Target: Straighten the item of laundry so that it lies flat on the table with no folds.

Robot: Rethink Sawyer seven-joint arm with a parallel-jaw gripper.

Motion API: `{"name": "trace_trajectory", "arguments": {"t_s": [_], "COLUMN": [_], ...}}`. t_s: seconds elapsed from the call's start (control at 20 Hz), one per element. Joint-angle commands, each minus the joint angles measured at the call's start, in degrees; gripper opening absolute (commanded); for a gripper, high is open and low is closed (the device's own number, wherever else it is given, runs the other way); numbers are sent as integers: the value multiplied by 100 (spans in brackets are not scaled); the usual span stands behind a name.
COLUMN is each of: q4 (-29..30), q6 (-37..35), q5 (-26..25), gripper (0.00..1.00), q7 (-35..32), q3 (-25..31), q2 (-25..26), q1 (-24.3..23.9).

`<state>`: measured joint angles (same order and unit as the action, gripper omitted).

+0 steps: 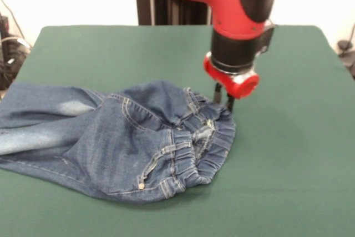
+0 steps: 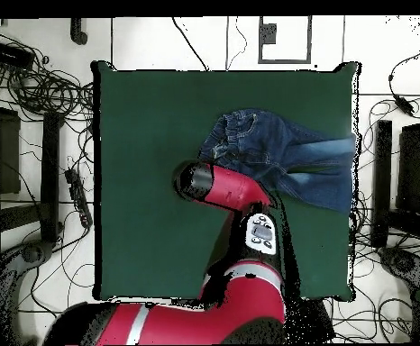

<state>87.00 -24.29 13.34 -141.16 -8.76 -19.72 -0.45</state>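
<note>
The item of laundry, a small pair of blue jeans, lies crumpled on the green table. Its gathered waistband bunches up towards the table's middle. The seat is humped and folded, and the faded legs run out to the table's side edge. My gripper hangs under the red wrist, down at the far rim of the waistband and touching or nearly touching the cloth. From overhead the jeans lie in the upper right of the table. There the arm's black and red wrist hides the gripper.
The red arm reaches over the table from its bottom edge. Cables and dark equipment lie on the floor around the table's sides.
</note>
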Motion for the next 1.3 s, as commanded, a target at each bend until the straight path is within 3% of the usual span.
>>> {"name": "trace_trajectory", "arguments": {"t_s": [0.05, 0.6, 1.3], "q4": [8, -661, -564], "q6": [791, 217, -272], "q5": [-1, 222, 367], "gripper": [100, 100, 100], "q7": [-720, -936, -970], "q3": [143, -439, -342], "q2": [-94, 611, 443], "q1": [-92, 249, 245]}}
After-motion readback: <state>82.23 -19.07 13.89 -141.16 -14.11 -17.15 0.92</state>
